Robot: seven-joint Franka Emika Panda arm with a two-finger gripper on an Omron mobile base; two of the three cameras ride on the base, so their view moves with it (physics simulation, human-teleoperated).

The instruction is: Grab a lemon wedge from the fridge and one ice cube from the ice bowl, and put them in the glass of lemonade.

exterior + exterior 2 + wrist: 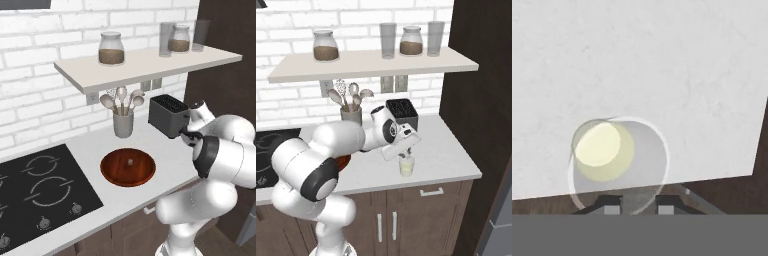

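The glass of lemonade point(406, 166) stands on the counter near its front edge, right of the toaster. My gripper point(404, 155) hangs straight above it, pointing down. In the hand view the glass point(614, 155) lies just ahead of my gripper point(638, 204), with pale yellow liquid inside. The fingertips point(612, 204) stand a narrow gap apart and nothing shows between them. The lemon wedge is hidden. An ice cube point(130, 162) lies in the middle of the ice bowl point(112, 172), left of the arm. The fridge is partly in view.
A dark toaster point(169, 116) stands behind the glass, and a grey utensil cup point(123, 124) stands by the wall. The black cooktop point(40, 192) is at the left. A shelf point(371, 65) with jars and tall glasses hangs above. A dark tall panel point(481, 100) closes the counter's right end.
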